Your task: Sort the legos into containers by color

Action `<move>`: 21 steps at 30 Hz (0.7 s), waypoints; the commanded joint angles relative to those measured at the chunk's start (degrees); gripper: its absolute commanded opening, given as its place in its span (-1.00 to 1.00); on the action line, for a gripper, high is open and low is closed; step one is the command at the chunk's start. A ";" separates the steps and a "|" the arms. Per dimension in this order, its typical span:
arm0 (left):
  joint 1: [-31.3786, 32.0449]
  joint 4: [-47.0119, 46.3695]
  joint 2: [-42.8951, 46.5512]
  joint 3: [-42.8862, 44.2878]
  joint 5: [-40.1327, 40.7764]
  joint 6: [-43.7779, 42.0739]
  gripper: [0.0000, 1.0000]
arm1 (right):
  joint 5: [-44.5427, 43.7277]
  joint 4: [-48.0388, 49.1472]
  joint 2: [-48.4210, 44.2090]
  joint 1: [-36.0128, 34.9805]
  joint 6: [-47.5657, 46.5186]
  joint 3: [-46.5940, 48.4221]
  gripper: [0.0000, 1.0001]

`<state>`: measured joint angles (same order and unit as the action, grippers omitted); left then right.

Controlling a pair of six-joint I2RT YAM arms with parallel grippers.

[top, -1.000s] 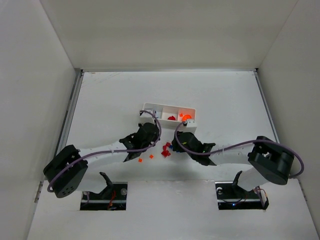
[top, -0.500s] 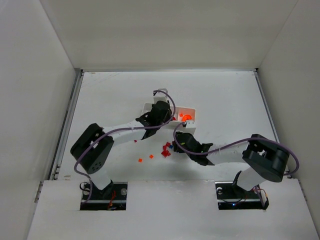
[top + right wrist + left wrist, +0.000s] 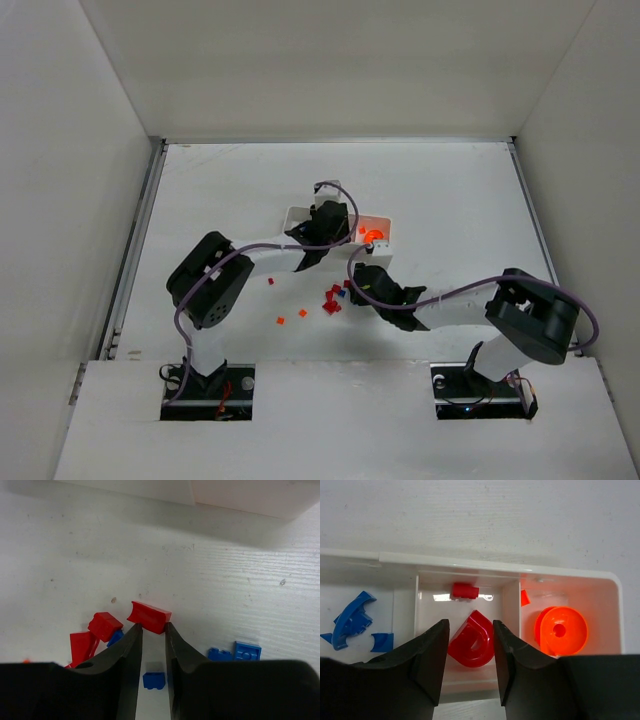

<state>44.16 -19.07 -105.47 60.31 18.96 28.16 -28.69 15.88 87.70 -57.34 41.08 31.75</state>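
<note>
The white three-part tray [image 3: 470,564] holds blue pieces [image 3: 352,620] on the left, an orange round piece [image 3: 561,630] on the right, and a small red brick [image 3: 464,590] in the middle. My left gripper [image 3: 470,625] hangs open over the middle compartment, where a rounded red piece [image 3: 472,642] lies free between its jaws. My right gripper [image 3: 152,627] is down at the loose pile [image 3: 330,300]. Its jaws stand narrow but apart, with a red brick [image 3: 149,616] at the tips and a small blue brick [image 3: 153,680] on the table between them.
More red bricks [image 3: 104,625] lie left of the right fingers and blue plates [image 3: 247,651] to their right. Two small orange bricks [image 3: 281,321] and one red brick [image 3: 270,281] are scattered left of the pile. The tray's near wall [image 3: 250,497] runs just beyond the pile.
My left arm swung across from the tray's left end and its jaws parted over the middle compartment. My right gripper stayed at the pile and its jaws narrowed.
</note>
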 commanded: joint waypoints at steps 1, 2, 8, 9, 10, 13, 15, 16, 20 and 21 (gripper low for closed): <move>0.18 -2.63 6.76 -2.73 1.16 -0.21 -0.25 | -1.02 0.91 -1.83 0.52 0.32 -0.98 -0.45; 0.18 -2.90 8.25 -4.14 1.25 -0.21 -0.24 | -1.11 0.91 -2.27 0.87 0.40 -1.07 -0.47; 0.00 -4.40 19.76 -15.29 3.27 1.28 -0.20 | -1.28 0.65 -4.91 1.22 0.14 -1.78 -0.48; -0.17 -4.14 21.95 -17.49 3.97 1.63 -0.20 | -1.11 0.56 -4.91 1.49 -0.12 -1.69 -0.46; -0.26 -3.87 24.06 -19.51 4.50 2.07 -0.20 | -0.76 0.38 -4.91 1.75 -0.38 -1.43 -0.41; -0.88 -2.82 31.18 -26.10 6.87 3.65 -0.20 | 0.12 0.21 -3.77 1.84 -2.23 -0.55 -0.10; -1.75 0.16 35.66 -29.45 8.54 5.32 -0.20 | 0.21 -0.06 -2.63 2.28 -2.32 0.15 -0.04; -2.19 2.00 37.60 -30.77 8.98 6.19 -0.20 | 0.30 -0.06 -2.19 2.28 -2.32 0.51 -0.02; -3.86 8.25 45.33 -36.22 11.00 8.66 -0.20 | 0.56 -0.06 -0.78 2.19 -2.32 1.30 0.04; -4.47 9.56 46.83 -37.45 11.71 9.19 -0.20 | 0.56 0.03 -0.26 2.19 -2.32 1.47 0.02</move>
<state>40.93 -14.57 -62.78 25.63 27.07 34.39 -28.21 15.40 86.26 -55.48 39.29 30.98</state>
